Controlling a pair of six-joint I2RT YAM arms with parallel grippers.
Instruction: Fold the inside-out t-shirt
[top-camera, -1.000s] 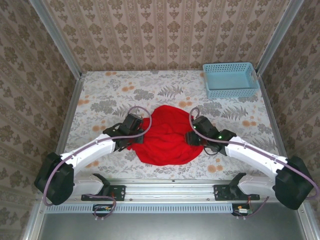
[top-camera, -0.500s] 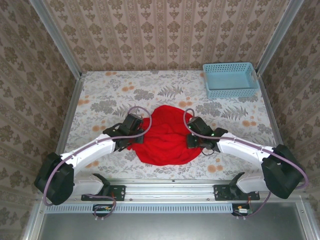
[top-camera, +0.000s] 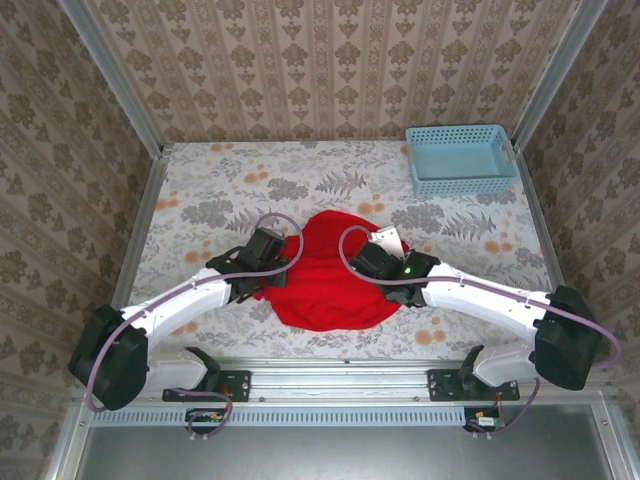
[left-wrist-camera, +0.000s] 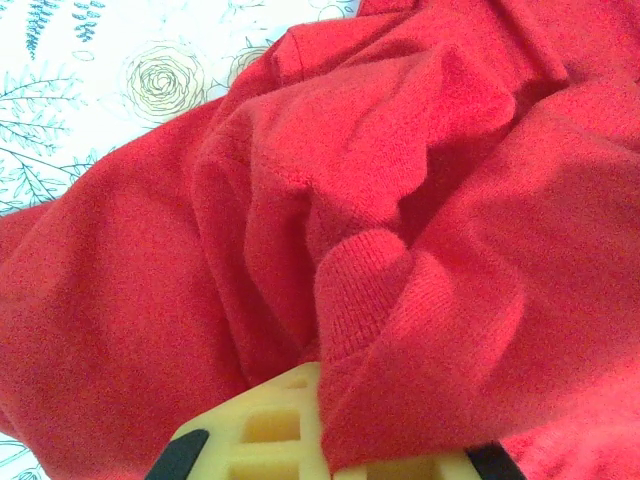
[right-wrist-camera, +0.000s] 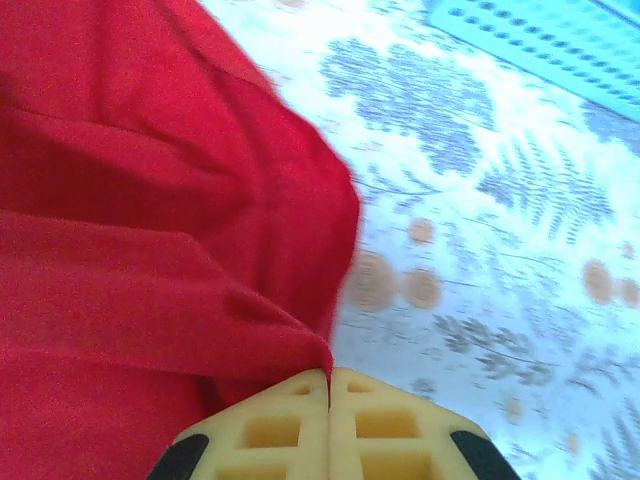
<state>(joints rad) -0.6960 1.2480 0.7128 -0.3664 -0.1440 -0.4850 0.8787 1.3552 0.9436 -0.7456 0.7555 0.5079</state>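
Observation:
The bright red t-shirt (top-camera: 325, 280) lies bunched in a rounded heap at the near middle of the table. My left gripper (top-camera: 277, 268) sits at the heap's left edge. In the left wrist view it (left-wrist-camera: 335, 445) is shut on a ribbed fold of the t-shirt (left-wrist-camera: 400, 200), and cloth covers most of the right finger. My right gripper (top-camera: 391, 239) is at the heap's far right edge. Its pale fingers (right-wrist-camera: 290, 425) are pressed together, pinching a thin edge of the t-shirt (right-wrist-camera: 150, 220) at the tips of my right gripper (right-wrist-camera: 329, 378).
A light-blue plastic basket (top-camera: 462, 160) stands at the far right corner, and its corner shows in the right wrist view (right-wrist-camera: 560, 40). Floral tablecloth (top-camera: 220, 190) lies open around the heap. Wallpapered walls with metal posts close in the table on three sides.
My right arm has risen a little and turned its gripper over the shirt's right part. The left arm has not moved.

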